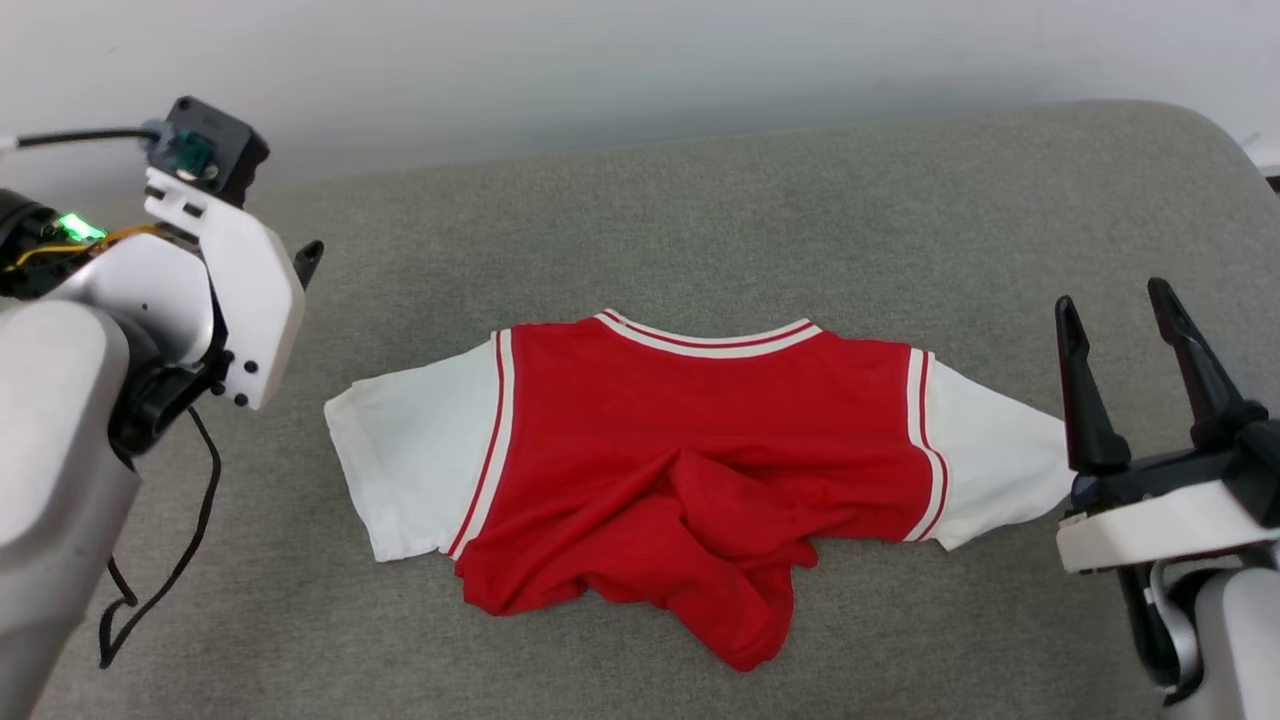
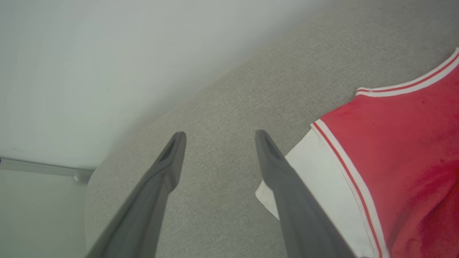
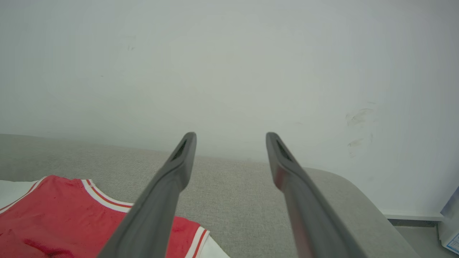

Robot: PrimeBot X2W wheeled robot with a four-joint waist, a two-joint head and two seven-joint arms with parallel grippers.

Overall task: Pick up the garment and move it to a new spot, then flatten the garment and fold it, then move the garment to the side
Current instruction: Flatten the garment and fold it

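Left gripper (image 2: pixel 219 138) and right gripper (image 1: pixel 1112 300) both hang spread and empty, one on either side of the shirt (image 1: pixel 700 440). It lies mid-surface, plain red up, with the near hem bunched. I judge it light, limp and soft, so I'd pinch it at the sleeve seams. How the hem is doubled, I can't tell. The surface (image 1: pixel 700 200) is grey woven cloth, with a bare white wall (image 1: pixel 600 60) behind.

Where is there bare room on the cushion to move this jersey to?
Free: the strip of cushion between the garment and the wall, and the near band below its crumpled hem. Crowded: both ends, where the open left claw hangs by the left sleeve and the open right claw by the other.
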